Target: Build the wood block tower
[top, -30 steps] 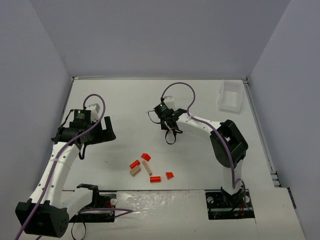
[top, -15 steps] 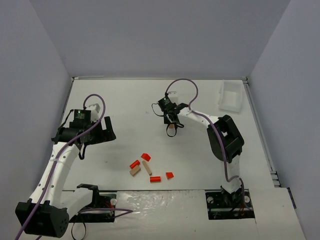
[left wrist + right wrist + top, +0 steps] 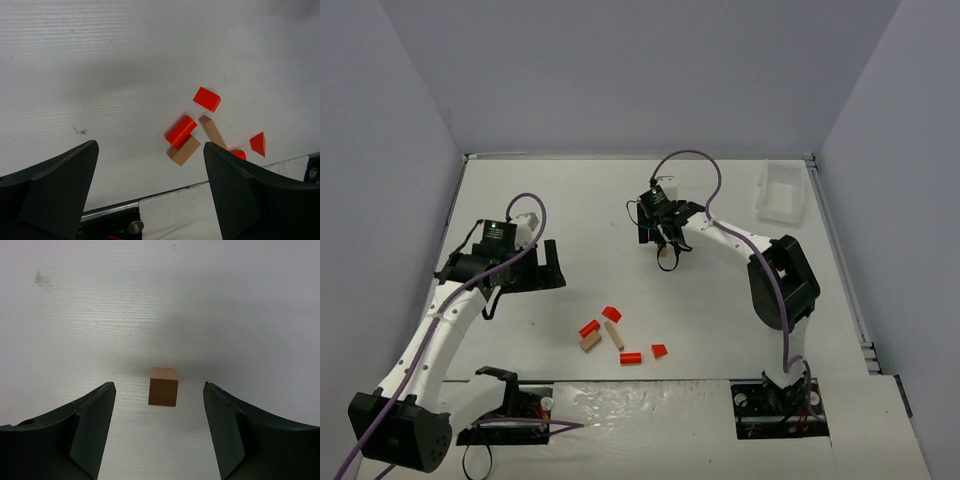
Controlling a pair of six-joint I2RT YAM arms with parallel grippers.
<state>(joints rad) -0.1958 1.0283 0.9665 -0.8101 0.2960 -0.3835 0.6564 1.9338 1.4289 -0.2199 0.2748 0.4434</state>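
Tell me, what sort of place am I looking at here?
Likely a robotics lab test cell: two white robot arms bolted to a white table, plain grey walls boxing it in, and small red and tan wooden blocks laid out for practice.

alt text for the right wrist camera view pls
A small tan wooden block sits on the white table, centred in the gap between the two dark fingers of the open right tool, touching neither. A faint grey smudge marks the table at upper left.
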